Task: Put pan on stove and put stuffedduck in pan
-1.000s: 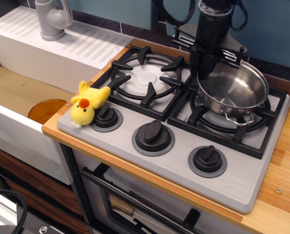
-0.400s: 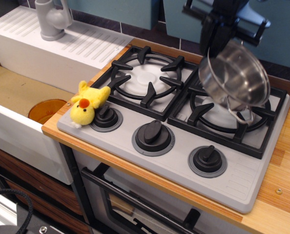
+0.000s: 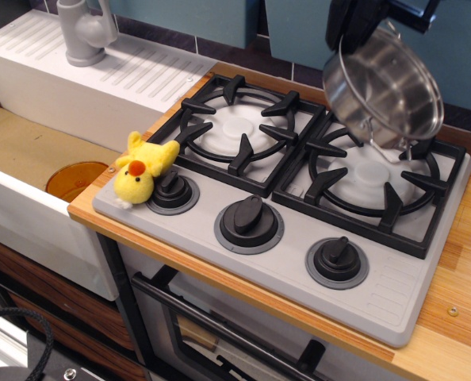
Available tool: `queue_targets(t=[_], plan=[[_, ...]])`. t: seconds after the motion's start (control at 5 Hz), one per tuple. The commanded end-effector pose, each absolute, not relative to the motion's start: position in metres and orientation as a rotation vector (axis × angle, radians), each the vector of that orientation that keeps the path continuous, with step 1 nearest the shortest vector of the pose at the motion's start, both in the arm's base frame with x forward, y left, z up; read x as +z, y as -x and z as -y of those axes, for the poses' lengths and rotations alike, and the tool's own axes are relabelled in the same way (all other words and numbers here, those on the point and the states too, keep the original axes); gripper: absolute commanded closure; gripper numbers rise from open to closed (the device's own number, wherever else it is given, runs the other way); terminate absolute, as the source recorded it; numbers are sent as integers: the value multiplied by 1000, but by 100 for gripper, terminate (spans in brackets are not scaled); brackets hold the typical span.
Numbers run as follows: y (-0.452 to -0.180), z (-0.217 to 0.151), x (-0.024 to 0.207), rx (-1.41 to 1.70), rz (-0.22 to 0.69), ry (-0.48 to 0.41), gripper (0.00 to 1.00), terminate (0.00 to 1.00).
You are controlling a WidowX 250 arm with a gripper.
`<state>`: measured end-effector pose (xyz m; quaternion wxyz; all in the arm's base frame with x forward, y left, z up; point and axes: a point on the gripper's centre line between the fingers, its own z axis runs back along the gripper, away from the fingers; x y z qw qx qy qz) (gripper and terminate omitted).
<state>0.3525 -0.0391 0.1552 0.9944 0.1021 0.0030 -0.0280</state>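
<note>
**Pan aloft over far right burner**

Gripper [image 3: 361,22], black, at the counter's far edge, clamped on the far rim of the pan [image 3: 386,91]. Pan tilted steeply, open side facing front-right, clear of the right grate. Stove [image 3: 378,298] bare on both burners. Stuffedduck [image 3: 143,169] lies on the stove's front-left corner, touching the left knob [image 3: 172,190].

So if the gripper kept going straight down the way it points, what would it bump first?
Probably the stove's right burner grate. The gripper points down holding the tilted pan, which hangs just above it; depth is uncertain.
</note>
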Motion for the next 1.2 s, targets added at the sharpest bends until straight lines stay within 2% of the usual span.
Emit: queue_targets(t=[0.0,0.6,1.0], plan=[[-371,-8,189,-88,87,-200,100,0],[-380,-65,182,-109,104,-216,100,0],[-372,-82,158,-80,111,-206,100,0]])
